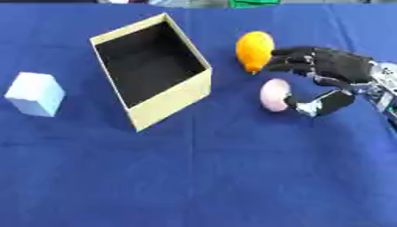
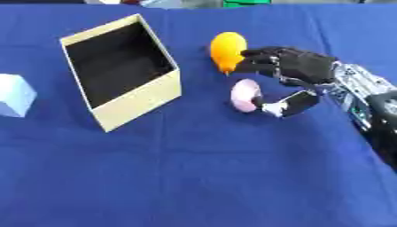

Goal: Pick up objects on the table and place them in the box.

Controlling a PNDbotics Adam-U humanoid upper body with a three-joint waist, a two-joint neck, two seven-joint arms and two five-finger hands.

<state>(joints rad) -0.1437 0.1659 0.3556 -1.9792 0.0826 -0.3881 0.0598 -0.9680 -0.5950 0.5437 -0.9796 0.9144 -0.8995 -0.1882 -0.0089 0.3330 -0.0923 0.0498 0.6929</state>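
1. Blue cloth is covering the bench.
2. Box is sitting left of centre, apparently empty; nothing is placed yet.
3. Right hand is spreading open beside the pink object, thumb touching it, grasping nothing.
4. Pale blue block is waiting far left.
5. Orange object is lying at the fingertips.

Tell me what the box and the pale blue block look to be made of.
Box: likely cardboard, matte tan, judging by its thin flat walls and sharp folded edges; the inside looks dark. Pale blue block: possibly foam or plastic, matte with soft, even faces; the look leaves it open.
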